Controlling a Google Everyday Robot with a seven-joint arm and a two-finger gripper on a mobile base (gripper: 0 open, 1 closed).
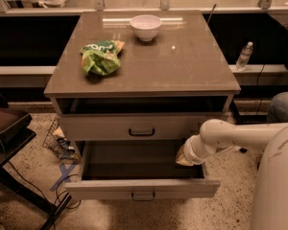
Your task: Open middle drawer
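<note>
The middle drawer (143, 188) of the grey-beige cabinet is pulled far out, so its dark, empty inside shows. Its small bar handle (143, 195) sits at the centre of the front panel. My gripper (182, 157) is at the end of the white arm (240, 135), which comes in from the right. It hangs over the right side of the open drawer's inside, behind the front panel and away from the handle. It holds nothing that I can see.
The drawer above (141, 127) is pushed in, with a dark gap over it. On the cabinet top (192, 66) lie a green chip bag (102, 56) and a white bowl (145, 27). A water bottle (244, 56) stands on the right ledge. A dark stand (9, 128) and cables are on the left.
</note>
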